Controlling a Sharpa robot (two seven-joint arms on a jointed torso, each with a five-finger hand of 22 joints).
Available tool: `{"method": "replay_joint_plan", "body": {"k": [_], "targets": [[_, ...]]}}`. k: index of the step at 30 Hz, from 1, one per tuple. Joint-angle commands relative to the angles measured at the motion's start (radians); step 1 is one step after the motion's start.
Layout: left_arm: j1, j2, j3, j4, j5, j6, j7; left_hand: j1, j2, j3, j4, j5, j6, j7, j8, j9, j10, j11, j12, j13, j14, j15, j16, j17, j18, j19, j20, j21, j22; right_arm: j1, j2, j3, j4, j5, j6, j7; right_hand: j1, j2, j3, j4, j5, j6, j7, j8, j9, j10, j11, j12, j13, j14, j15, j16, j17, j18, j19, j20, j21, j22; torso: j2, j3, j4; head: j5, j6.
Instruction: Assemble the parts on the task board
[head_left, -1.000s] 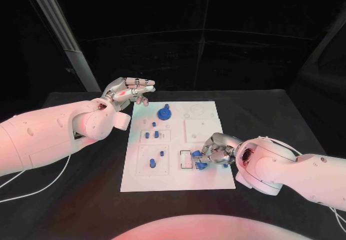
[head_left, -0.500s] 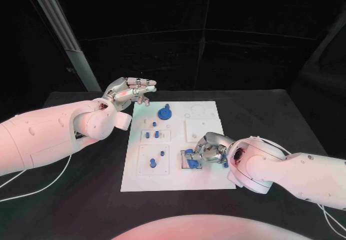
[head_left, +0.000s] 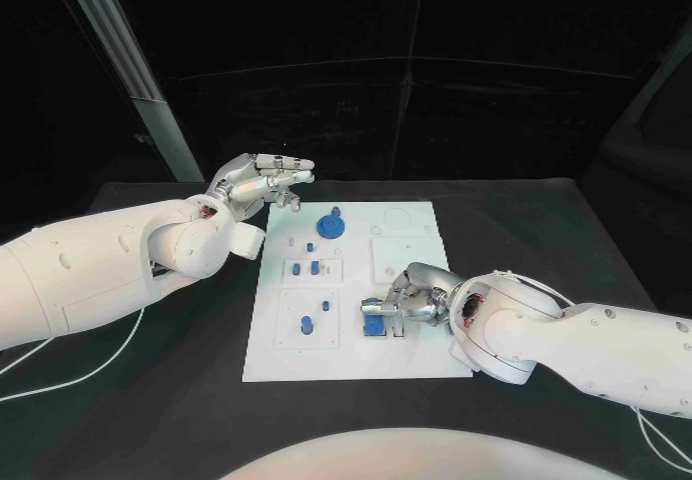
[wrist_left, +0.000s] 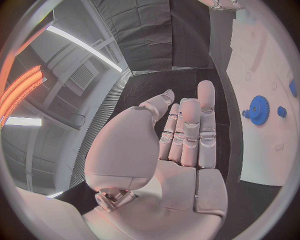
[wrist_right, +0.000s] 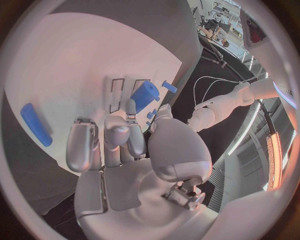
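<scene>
The white task board (head_left: 418, 355) lies in the middle of the black table. My right hand (head_left: 414, 301) hovers low over its near right part and pinches a blue cylinder part (head_left: 375, 323) at its fingertips, right over a rectangular slot. In the right wrist view this cylinder (wrist_right: 144, 96) sits between a fingertip and the thumb, over one of two narrow slots (wrist_right: 115, 94). My left hand (head_left: 265, 184) is raised off the board's far left corner, fingers straight and holding nothing. A blue gear (head_left: 330, 227) stands at the far end of the board.
Small blue pegs (head_left: 303, 268) stand in the left column of the board, with another blue piece (head_left: 306, 323) nearer me. A loose blue bar (wrist_right: 35, 125) lies on the board beside my right hand. A slanted metal post (head_left: 137, 90) rises at the back left.
My right hand has slid leftward over the board, carrying the blue cylinder toward the rectangular slot. My left hand has stayed where it was.
</scene>
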Motion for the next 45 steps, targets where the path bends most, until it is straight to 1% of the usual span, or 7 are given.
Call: {"method": "replay_joint_plan", "body": {"k": [1, 9, 15, 20, 29, 34, 45], "targets": [[0.002, -0.001, 0.001, 0.002, 0.003, 0.012, 0.003, 0.002, 0.006, -0.001, -0.004, 0.007, -0.007, 0.001, 0.005, 0.000, -0.007, -0.002, 0.005, 0.000, -0.005, 0.000, 0.000, 0.000, 0.006, -0.002, 0.005, -0.006, -0.002, 0.001, -0.003, 0.000, 0.002, -0.053, 0.026, -0.023, -0.013, -0.003, -0.002, 0.001, -0.004, -0.007, -0.001, -0.005, 0.002, -0.009, -0.003, -0.007, 0.007, -0.007, -0.002, -0.006, -0.008, -0.005, -0.008, -0.001, -0.005, -0.003, 0.000, 0.0000, -0.0013, 0.000, -0.001], [0.002, -0.002, 0.001, 0.003, 0.003, 0.012, 0.003, 0.002, 0.006, -0.001, -0.004, 0.007, -0.007, 0.001, 0.005, 0.000, -0.007, -0.002, 0.005, 0.000, -0.005, 0.000, 0.000, 0.000, 0.006, -0.002, 0.005, -0.006, -0.002, 0.001, -0.015, 0.000, 0.010, -0.075, 0.029, -0.019, 0.033, -0.004, 0.024, -0.007, 0.036, -0.006, -0.002, -0.003, 0.014, -0.010, -0.004, -0.015, 0.004, -0.006, -0.002, -0.015, -0.017, -0.005, -0.008, -0.001, -0.007, -0.005, 0.000, 0.0008, -0.0002, -0.002, -0.001], [0.002, -0.003, 0.001, 0.002, 0.003, 0.012, 0.003, 0.002, 0.006, -0.001, -0.004, 0.007, -0.007, 0.001, 0.005, 0.000, -0.007, -0.002, 0.005, 0.000, -0.005, 0.000, 0.000, 0.000, 0.006, -0.002, 0.005, -0.006, -0.002, 0.001, -0.025, 0.000, 0.019, -0.103, 0.035, -0.004, 0.216, -0.010, 0.066, -0.105, 0.124, -0.001, -0.006, 0.008, 0.032, -0.006, -0.008, -0.015, 0.009, -0.003, -0.006, -0.018, -0.017, -0.005, -0.007, -0.004, -0.008, -0.003, 0.000, 0.0011, -0.0003, -0.004, -0.001], [0.002, -0.003, 0.001, 0.002, 0.003, 0.012, 0.003, 0.002, 0.006, -0.001, -0.004, 0.007, -0.007, 0.001, 0.005, 0.000, -0.007, -0.002, 0.005, 0.000, -0.005, 0.000, 0.000, 0.000, 0.006, -0.002, 0.005, -0.006, -0.002, 0.001, -0.040, 0.000, 0.027, -0.119, 0.022, 0.010, 0.276, -0.006, 0.081, -0.146, 0.107, 0.000, -0.005, 0.012, 0.039, -0.005, -0.008, -0.014, 0.011, -0.003, -0.006, -0.020, -0.019, -0.006, -0.006, -0.005, -0.008, -0.001, 0.000, 0.0010, -0.0014, -0.004, -0.001], [0.002, -0.006, 0.001, 0.002, 0.003, 0.011, 0.003, 0.002, 0.006, -0.001, -0.004, 0.007, -0.007, 0.001, 0.005, 0.000, -0.007, -0.002, 0.005, 0.000, -0.005, 0.000, 0.000, 0.000, 0.006, -0.002, 0.005, -0.006, -0.002, 0.003, -0.166, 0.001, 0.045, -0.019, -0.075, 0.096, 0.251, 0.013, 0.060, -0.125, 0.221, -0.079, 0.028, -0.066, 0.014, -0.032, 0.020, -0.065, -0.027, -0.005, 0.016, -0.030, -0.034, -0.004, -0.013, 0.014, -0.016, -0.014, -0.006, 0.0007, -0.0075, -0.016, 0.004], [0.002, -0.009, 0.000, 0.004, 0.003, 0.011, 0.004, 0.002, 0.006, -0.001, -0.004, 0.007, -0.007, 0.001, 0.005, 0.000, -0.007, -0.002, 0.005, 0.000, -0.005, 0.000, 0.000, 0.000, 0.006, -0.002, 0.005, -0.006, -0.002, 0.005, -0.235, 0.001, 0.055, -0.061, -0.028, 0.109, 0.246, 0.030, 0.052, -0.113, 0.286, -0.063, 0.030, -0.089, 0.004, -0.038, 0.022, -0.082, -0.039, -0.009, 0.019, -0.041, -0.053, -0.002, -0.015, 0.019, -0.020, -0.020, -0.008, 0.0011, -0.0130, -0.021, 0.007], [0.000, -0.008, -0.001, 0.004, 0.003, 0.015, 0.004, 0.001, 0.006, -0.002, -0.004, 0.007, -0.007, 0.001, 0.006, 0.000, -0.008, -0.001, 0.008, 0.000, -0.005, 0.000, 0.001, 0.000, 0.006, -0.002, 0.005, -0.007, -0.002, 0.007, -0.281, 0.001, 0.054, -0.256, 0.120, 0.055, 0.244, 0.027, 0.030, -0.093, 0.275, -0.014, 0.020, -0.102, 0.001, -0.046, 0.014, -0.118, -0.064, -0.015, 0.013, -0.063, -0.087, 0.000, -0.020, 0.016, -0.027, -0.030, -0.008, 0.0061, -0.0242, -0.028, 0.012]]}}
